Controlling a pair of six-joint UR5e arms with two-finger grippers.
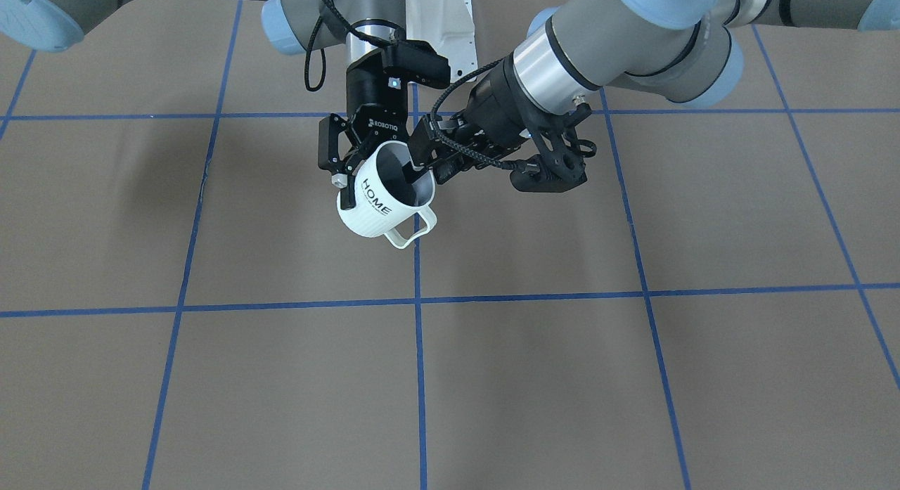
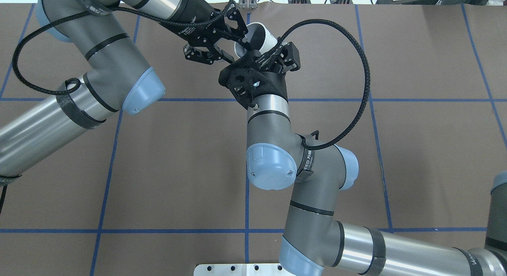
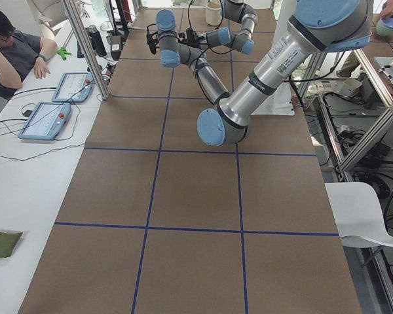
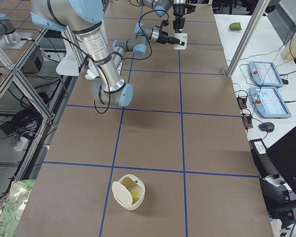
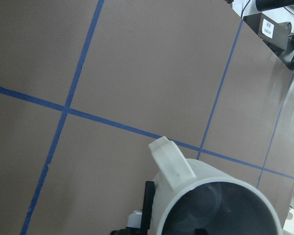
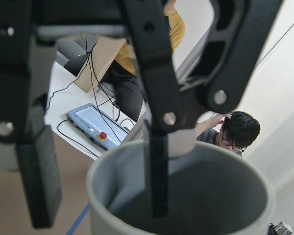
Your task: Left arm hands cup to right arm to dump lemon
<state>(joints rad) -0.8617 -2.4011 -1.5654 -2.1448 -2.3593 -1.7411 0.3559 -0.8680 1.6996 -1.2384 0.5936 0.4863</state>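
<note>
The ribbed, glossy white cup (image 1: 369,209), dark grey inside, hangs tilted above the matte brown table (image 1: 211,377). The left gripper (image 1: 441,168) straddles its wall, still closing. The right gripper (image 1: 380,173) holds the cup around its body. Only the right side view shows 1 round white tub (image 4: 133,206) holding something yellow.

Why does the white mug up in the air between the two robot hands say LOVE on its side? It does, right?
Not quite. The white mug is up in the air between the left gripper and the right gripper, but the black word on its side is HOME, not LOVE. The exterior front-facing view shows the letters clearly.
</note>
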